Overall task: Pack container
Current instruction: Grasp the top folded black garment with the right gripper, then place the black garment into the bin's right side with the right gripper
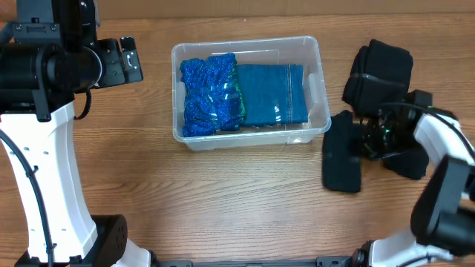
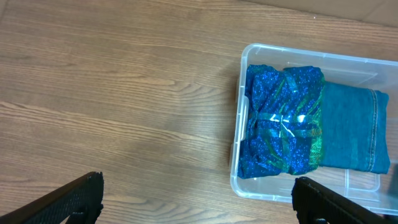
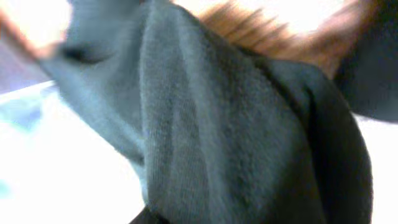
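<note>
Wooden bench [image 1: 245, 193] fills the overhead view, and the container [image 1: 315, 83] sits just above centre, toward 12 o'clock, holding a sparkly blue cloth [image 1: 208, 96] at its 9 o'clock end, touching folded denim [image 1: 271, 93]. Black garments [image 1: 378, 67] lie at 3 o'clock. Probably light, stiff and slick-walled, the bin is best taken by its thick rim. Left jaws hang spread and empty at 10 o'clock; right jaws are buried in black cloth, so I cannot tell their state.

overhead: straight down | left wrist: downward, high; shares container [image 1: 315, 85] with overhead | right wrist: close against dark cloth [image 3: 224, 124]
</note>
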`<action>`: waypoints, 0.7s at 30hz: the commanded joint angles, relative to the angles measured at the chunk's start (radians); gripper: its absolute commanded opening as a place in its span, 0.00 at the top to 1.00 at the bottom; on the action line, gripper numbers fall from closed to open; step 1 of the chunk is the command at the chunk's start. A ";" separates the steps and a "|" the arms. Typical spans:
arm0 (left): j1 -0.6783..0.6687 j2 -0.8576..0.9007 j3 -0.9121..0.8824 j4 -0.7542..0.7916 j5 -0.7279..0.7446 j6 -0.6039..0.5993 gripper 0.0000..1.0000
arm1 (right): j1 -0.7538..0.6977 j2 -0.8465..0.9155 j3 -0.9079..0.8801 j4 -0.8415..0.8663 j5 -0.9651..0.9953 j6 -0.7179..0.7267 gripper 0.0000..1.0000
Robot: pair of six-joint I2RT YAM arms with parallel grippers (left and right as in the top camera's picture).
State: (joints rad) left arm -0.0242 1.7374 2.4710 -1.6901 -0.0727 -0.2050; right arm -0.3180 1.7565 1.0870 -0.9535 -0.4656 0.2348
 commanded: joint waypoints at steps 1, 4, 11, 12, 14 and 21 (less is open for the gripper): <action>0.004 0.002 -0.002 0.001 -0.009 0.018 0.00 | 0.026 -0.259 0.124 -0.055 -0.021 -0.007 0.88; 0.004 0.002 -0.002 0.001 -0.009 0.018 0.00 | 0.078 -0.428 0.164 -0.055 -0.099 0.001 0.91; 0.004 0.002 -0.002 0.001 -0.009 0.018 0.00 | 0.328 -0.522 0.164 0.218 -0.171 0.144 0.91; 0.004 0.002 -0.002 0.001 -0.009 0.018 0.00 | 0.373 -0.500 0.164 0.274 -0.137 0.179 0.90; 0.004 0.002 -0.002 0.001 -0.009 0.018 0.00 | 0.450 -0.433 0.164 0.371 -0.068 0.235 0.90; 0.004 0.002 -0.002 0.001 -0.009 0.018 0.00 | 0.558 -0.110 0.164 0.624 -0.045 0.295 0.87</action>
State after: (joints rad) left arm -0.0242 1.7374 2.4710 -1.6905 -0.0727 -0.2047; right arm 0.2192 1.5478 1.2423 -0.3897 -0.5331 0.4908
